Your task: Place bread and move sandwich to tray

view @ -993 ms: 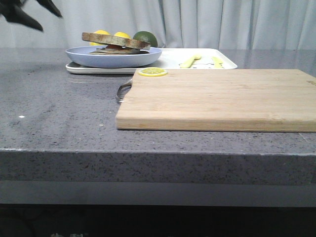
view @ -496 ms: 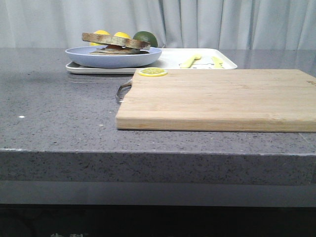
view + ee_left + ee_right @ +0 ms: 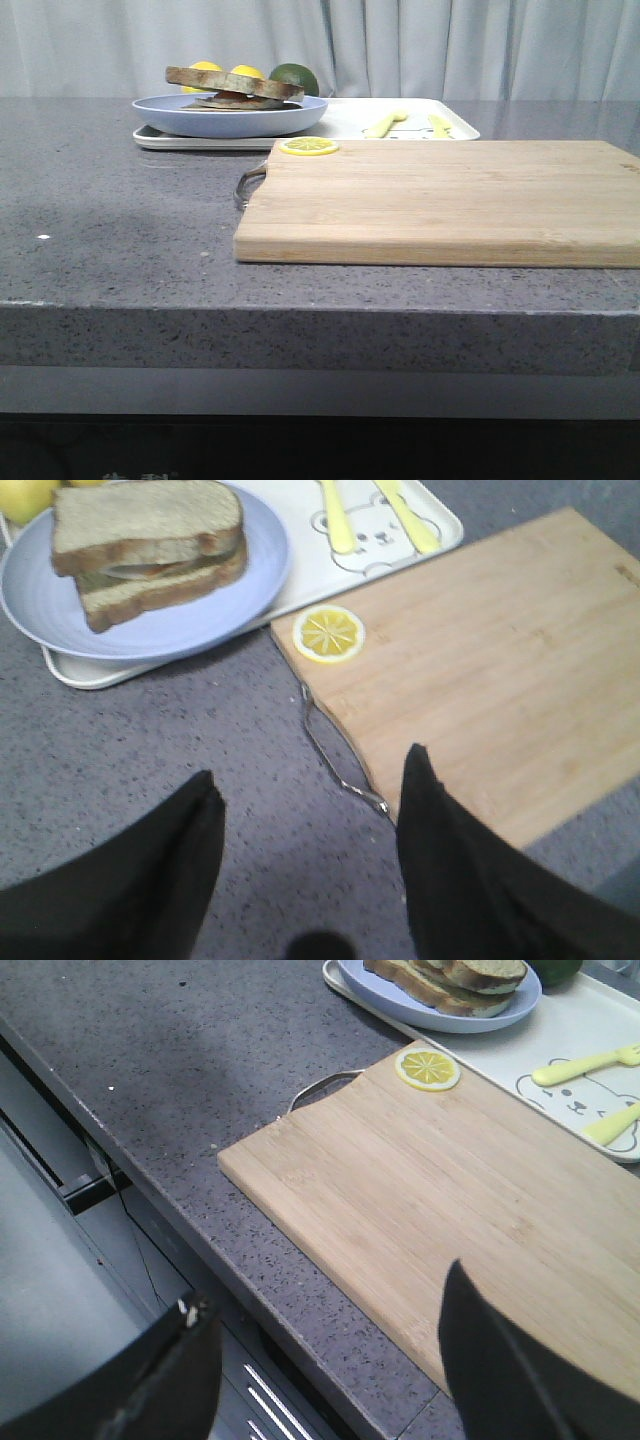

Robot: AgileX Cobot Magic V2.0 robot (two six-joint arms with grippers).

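Both hands (image 3: 310, 810) (image 3: 330, 1350) apart; sandwich (image 3: 236, 87) plated on tray (image 3: 345, 125).

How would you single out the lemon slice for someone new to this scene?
Start at the big wooden board. On its far-left corner, by the metal handle, lies the lemon slice. It is a thin, flat yellow disc, unlike the whole round fruits behind the blue plate.

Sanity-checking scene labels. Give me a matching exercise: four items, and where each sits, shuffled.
Items:
1. sandwich
2. lemon slice
3. plate
4. yellow cutlery

Places:
A. on the board's corner by its handle
B. directly on the tray's bare surface
C. on the plate
D. on the tray, overhanging its rim

Pairs: 1-C, 2-A, 3-D, 4-B
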